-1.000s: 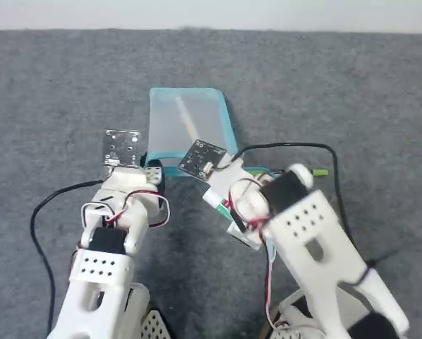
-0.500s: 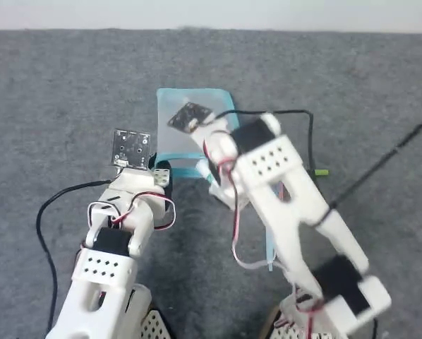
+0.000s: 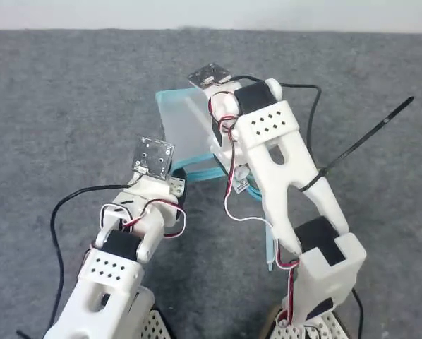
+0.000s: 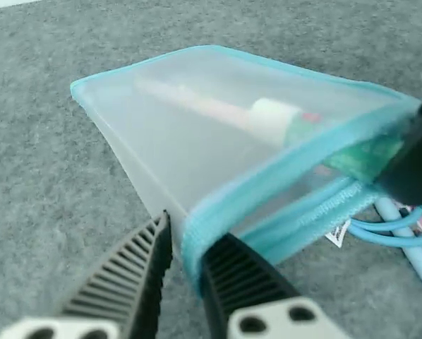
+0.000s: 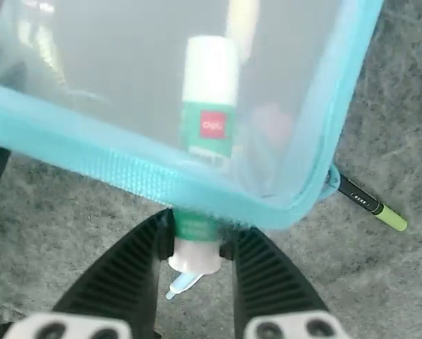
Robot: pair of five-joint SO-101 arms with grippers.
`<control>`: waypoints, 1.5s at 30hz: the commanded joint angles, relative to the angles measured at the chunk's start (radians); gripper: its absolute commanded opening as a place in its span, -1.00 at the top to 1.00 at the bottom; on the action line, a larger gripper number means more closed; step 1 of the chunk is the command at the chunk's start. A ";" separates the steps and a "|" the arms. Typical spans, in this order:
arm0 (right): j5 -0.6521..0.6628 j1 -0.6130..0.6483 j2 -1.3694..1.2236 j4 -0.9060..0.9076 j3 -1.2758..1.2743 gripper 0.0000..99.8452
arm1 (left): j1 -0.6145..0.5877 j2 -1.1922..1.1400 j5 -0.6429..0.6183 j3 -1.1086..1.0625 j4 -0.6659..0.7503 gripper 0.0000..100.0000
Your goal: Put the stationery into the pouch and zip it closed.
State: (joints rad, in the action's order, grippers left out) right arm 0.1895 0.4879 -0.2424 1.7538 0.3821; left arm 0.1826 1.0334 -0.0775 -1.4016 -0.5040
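- The translucent turquoise-edged zip pouch (image 3: 186,131) lies at upper centre of the high view, on the grey carpeted table (image 3: 56,106).
- My left gripper (image 4: 190,240) sits at the pouch's lower left corner, with the rim pinched between the jaws.
- My right gripper (image 5: 197,229) clamps a white green-labelled tube (image 5: 207,134), whose front part lies inside the pouch mouth.
- A slim pale stick (image 4: 190,102) lies inside the pouch, farther in.
- A black green-tipped pen (image 5: 370,200) lies on the table just outside a pouch corner.
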 commanded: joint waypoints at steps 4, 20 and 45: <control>-0.020 -0.024 0.018 0.036 0.068 0.54 | 0.020 0.005 0.017 0.016 0.035 0.98; -0.069 -0.028 0.197 0.025 0.066 0.50 | -0.002 0.005 0.017 0.019 0.035 0.98; 0.290 -0.504 0.423 -0.481 -0.795 0.65 | -0.235 -0.002 -0.055 0.050 0.043 0.98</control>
State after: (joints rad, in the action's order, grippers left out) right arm 0.3659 -0.0061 0.1181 1.3257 -0.4143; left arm -0.0445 1.0334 -0.1158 -1.4016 -0.4826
